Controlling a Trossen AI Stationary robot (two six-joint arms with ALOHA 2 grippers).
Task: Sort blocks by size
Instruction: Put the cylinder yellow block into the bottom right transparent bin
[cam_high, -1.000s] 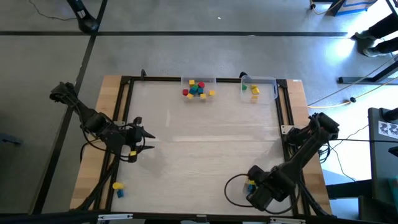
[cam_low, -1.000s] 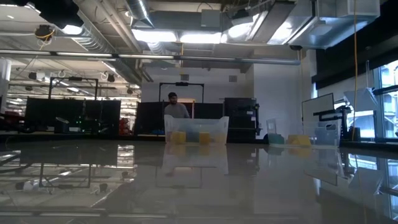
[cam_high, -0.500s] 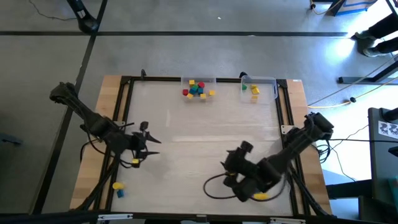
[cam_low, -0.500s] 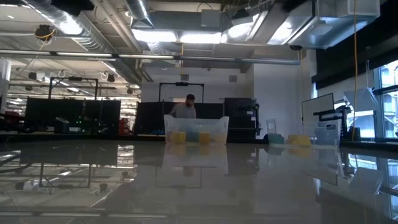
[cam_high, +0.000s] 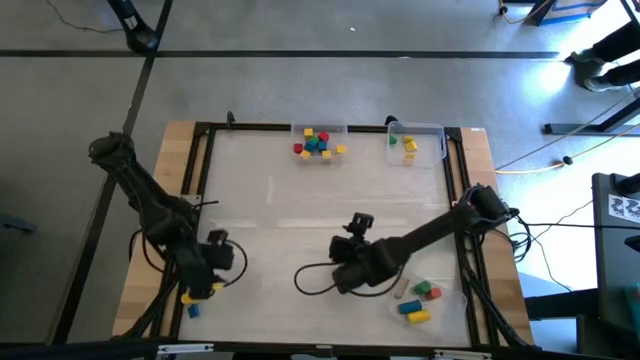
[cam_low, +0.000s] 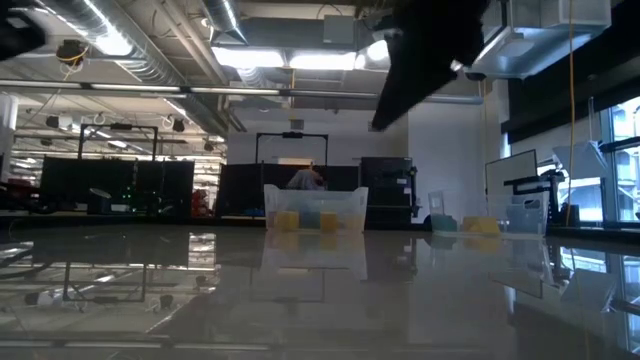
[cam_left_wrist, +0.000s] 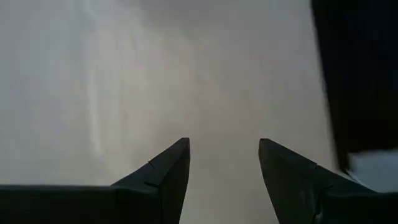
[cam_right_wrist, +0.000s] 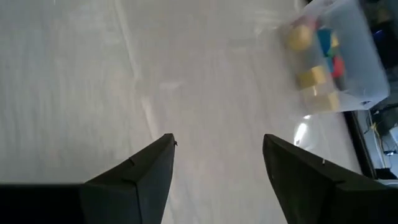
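Over table centre, right gripper (cam_high: 352, 232) wide, empty; left gripper (cam_left_wrist: 224, 163) part open, empty; no legible writing.

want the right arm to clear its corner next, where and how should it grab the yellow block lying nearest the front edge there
Take the yellow block across its short width, at mid-length, coming straight down from above. It lies flat and elongated on a clear plastic tray, with a blue block close on one side, so the fingers should straddle the long sides. The right pincer is open and empty.
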